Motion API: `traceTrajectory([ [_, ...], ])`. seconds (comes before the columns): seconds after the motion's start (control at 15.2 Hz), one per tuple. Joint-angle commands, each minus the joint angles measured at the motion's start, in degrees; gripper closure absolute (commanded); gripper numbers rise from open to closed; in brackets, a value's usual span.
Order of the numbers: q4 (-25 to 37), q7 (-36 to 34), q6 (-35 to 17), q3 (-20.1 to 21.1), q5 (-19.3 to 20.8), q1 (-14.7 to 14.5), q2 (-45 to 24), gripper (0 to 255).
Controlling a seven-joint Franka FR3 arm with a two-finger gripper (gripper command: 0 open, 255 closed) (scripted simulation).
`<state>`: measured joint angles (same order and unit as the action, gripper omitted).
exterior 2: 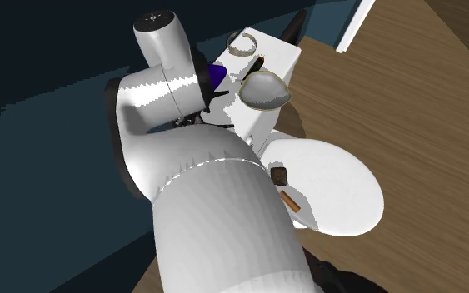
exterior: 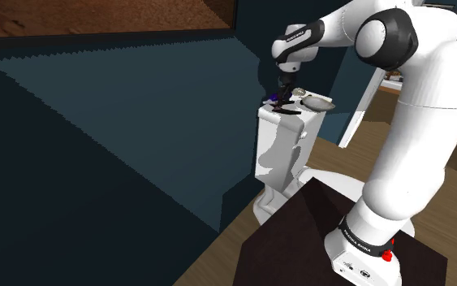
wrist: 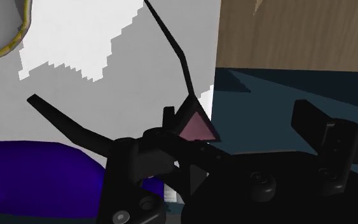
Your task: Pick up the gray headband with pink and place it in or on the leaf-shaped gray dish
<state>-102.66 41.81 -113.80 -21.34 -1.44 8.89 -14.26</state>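
The headband (wrist: 195, 125) is a thin dark band with a pink triangular ear, lying on the white toilet tank lid (wrist: 107, 44). In the shoulder view it shows as a dark shape (exterior: 288, 110) under my gripper (exterior: 283, 88). My gripper (wrist: 231, 130) is open; the pink ear sits between the fingers, close to one finger (wrist: 136, 162) and well apart from the other (wrist: 327, 137). The leaf-shaped gray dish (exterior 2: 266, 90) with a yellowish rim rests on the same lid, beside the gripper (exterior: 317, 102).
A dark blue object (wrist: 37, 172) lies on the lid right beside the headband (exterior 2: 216, 76). A pale ring (exterior 2: 241, 42) sits at the lid's far end. Two small brown items (exterior 2: 284, 187) lie on the closed toilet seat (exterior 2: 341, 191). Dark walls stand close behind the tank.
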Motion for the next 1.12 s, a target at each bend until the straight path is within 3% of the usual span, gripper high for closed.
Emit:
traceTrajectory([
  [0.0, 4.78, 2.44, 0.03, -0.02, -1.43, 1.46, -4.95, 0],
  [0.53, 2.35, 3.29, -5.07, 0.36, -2.41, 2.14, -7.73, 0],
  [1.06, 2.35, 3.29, -5.06, 0.36, -2.41, 2.14, -7.74, 0],
])
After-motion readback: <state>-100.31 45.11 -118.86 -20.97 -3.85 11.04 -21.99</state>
